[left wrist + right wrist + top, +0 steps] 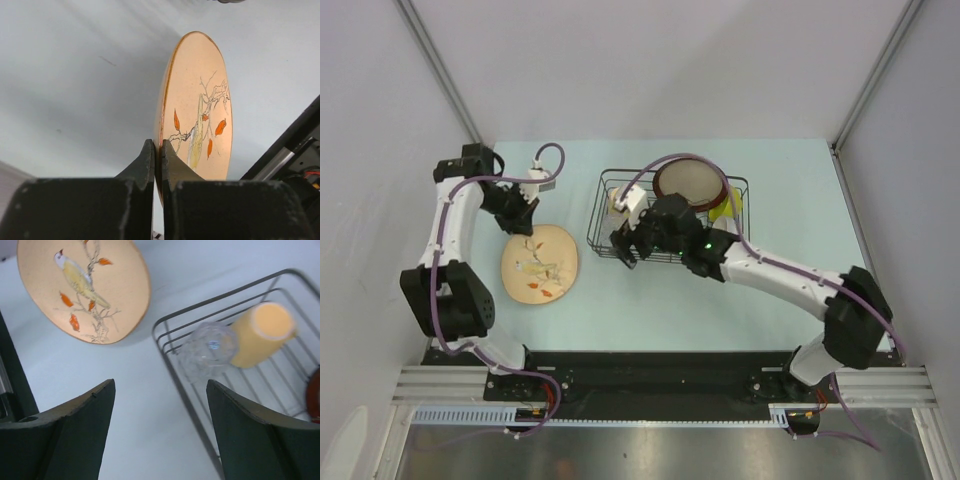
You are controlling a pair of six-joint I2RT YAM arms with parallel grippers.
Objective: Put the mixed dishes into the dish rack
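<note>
Pale blue table between grey walls: this is the surface we are cataloguing.

Item one: we are logging the beige floral-patterned plate over the left half of the table, close beside the dish rack, with its painted bird-and-branch face showing upward. It is lifted off the table.

Item two: the left gripper is clamping the plate's far rim, and its fingers are pressing together on the edge from both sides.

Item three: we are noting the rack at table centre, right of the plate. At its far-left end the clear glass and the pale yellow mug are lying just beside each other. Toward the far right the dark-red-rimmed cream dish is standing tilted, and the lime green bowl is showing just right of it.

Item four: the right gripper is hovering over the rack's near-left corner. Its jaws are standing wide apart and gripping nothing.
</note>
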